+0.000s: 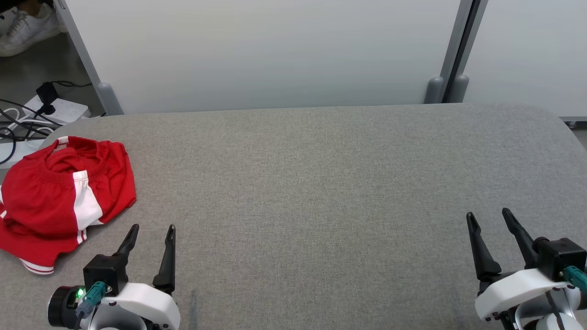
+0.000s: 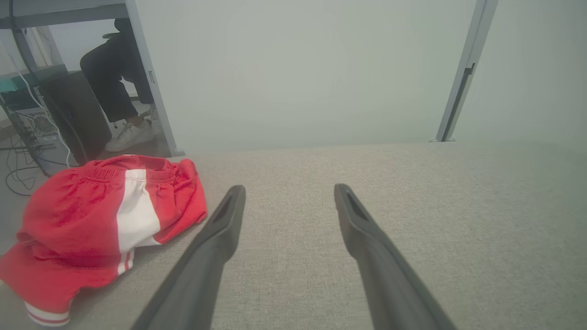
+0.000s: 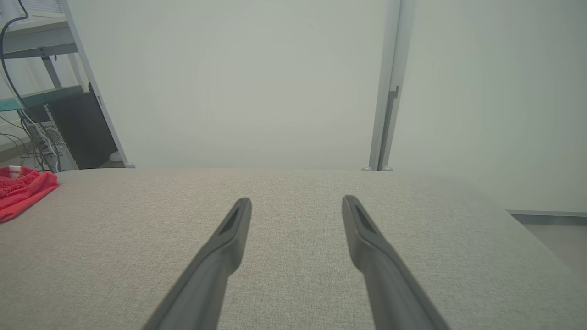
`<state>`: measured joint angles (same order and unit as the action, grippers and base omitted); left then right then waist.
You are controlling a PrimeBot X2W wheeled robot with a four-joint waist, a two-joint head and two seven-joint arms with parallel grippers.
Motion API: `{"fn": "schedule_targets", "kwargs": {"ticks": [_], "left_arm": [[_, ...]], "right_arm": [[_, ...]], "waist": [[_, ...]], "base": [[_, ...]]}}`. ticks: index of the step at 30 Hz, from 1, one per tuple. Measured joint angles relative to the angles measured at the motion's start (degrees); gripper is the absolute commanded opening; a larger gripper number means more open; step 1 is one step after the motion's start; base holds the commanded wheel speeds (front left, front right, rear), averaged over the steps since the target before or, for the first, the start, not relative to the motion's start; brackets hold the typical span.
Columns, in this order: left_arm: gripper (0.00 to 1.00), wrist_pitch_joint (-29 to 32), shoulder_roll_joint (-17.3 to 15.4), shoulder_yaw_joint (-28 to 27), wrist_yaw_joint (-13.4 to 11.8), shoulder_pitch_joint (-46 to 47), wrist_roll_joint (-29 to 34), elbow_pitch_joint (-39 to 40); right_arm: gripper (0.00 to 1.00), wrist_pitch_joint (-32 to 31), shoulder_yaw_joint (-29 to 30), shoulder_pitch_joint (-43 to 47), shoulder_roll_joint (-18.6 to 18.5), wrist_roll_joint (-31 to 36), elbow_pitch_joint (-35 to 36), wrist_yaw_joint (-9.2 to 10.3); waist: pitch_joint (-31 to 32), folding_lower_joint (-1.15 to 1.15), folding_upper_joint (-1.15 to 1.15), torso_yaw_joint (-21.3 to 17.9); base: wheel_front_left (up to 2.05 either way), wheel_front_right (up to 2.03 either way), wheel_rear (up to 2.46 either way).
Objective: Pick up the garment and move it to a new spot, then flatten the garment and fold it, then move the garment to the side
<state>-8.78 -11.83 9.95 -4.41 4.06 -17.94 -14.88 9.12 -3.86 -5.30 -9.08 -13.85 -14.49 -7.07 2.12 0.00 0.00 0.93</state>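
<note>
The garment is a pair of red shorts with white side stripes, lying bunched at the far left of the grey padded table. It also appears at the left of the left wrist view as the garment, and its edge shows at the left margin of the right wrist view as the garment. My left gripper stands open just right of and nearer than the shorts, holding nothing. At the lower right, my right gripper is open and empty, far from the cloth.
White panels with grey posts stand behind the table. Cables and a power strip lie on the floor at the back left, by a person's shoe. A person's legs show under a desk.
</note>
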Motion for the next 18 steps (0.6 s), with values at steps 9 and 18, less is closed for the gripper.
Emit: {"fn": "schedule_targets", "kwargs": {"ticks": [9, 18], "left_arm": [[1.00, -0.55, -0.55, -0.25, -0.76, 0.07, 2.81, -0.18], [1.00, -0.08, -0.04, -2.63, -0.76, 0.06, 1.02, -0.13]], "right_arm": [[1.00, 1.67, 0.24, 0.13, 0.09, 3.86, -0.70, 0.00], [1.00, 2.10, 2.22, 0.93, 0.86, 2.01, -0.90, -0.01]], "waist": [[0.41, 0.00, 0.00, 0.17], [0.63, 0.00, 0.00, 0.37]], "base": [[0.00, 0.00, 0.00], [0.00, 0.00, 0.00]]}}
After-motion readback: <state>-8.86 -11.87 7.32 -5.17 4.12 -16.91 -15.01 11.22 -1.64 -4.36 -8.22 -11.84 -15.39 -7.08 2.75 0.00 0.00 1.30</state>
